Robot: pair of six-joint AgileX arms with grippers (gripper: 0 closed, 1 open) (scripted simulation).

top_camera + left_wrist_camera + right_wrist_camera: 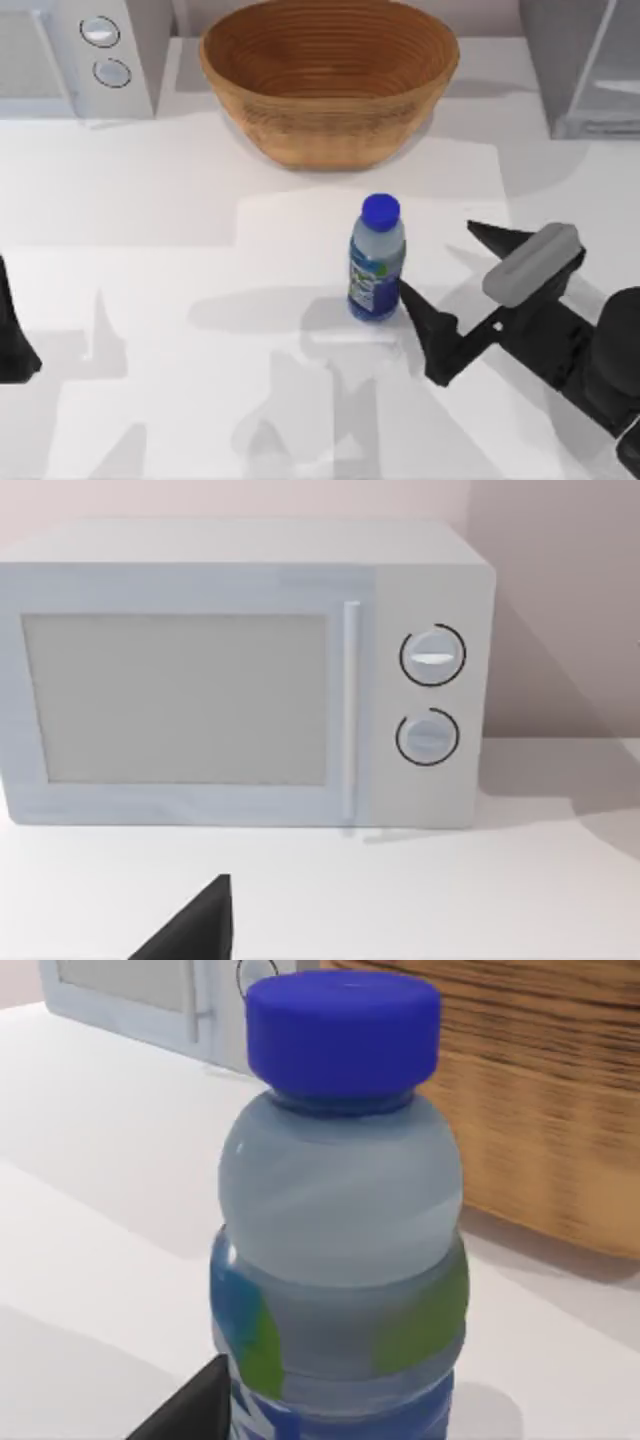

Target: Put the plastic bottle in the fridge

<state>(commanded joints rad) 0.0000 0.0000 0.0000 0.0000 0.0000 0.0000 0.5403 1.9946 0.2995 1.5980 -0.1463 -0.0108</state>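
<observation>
top view shows right gripper (456, 280) fingers wide beside the upright plastic bottle (376, 260); left wrist view, a microwave (240, 675).

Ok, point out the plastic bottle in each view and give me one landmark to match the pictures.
Top view: the plastic bottle stands upright mid-table, in front of the wicker bowl, with the open right hand just to its right.
Left wrist view: not in it; the microwave faces the camera.
Right wrist view: the bottle looms close.
Shared landmark: the microwave, at the top view's far left.
</observation>
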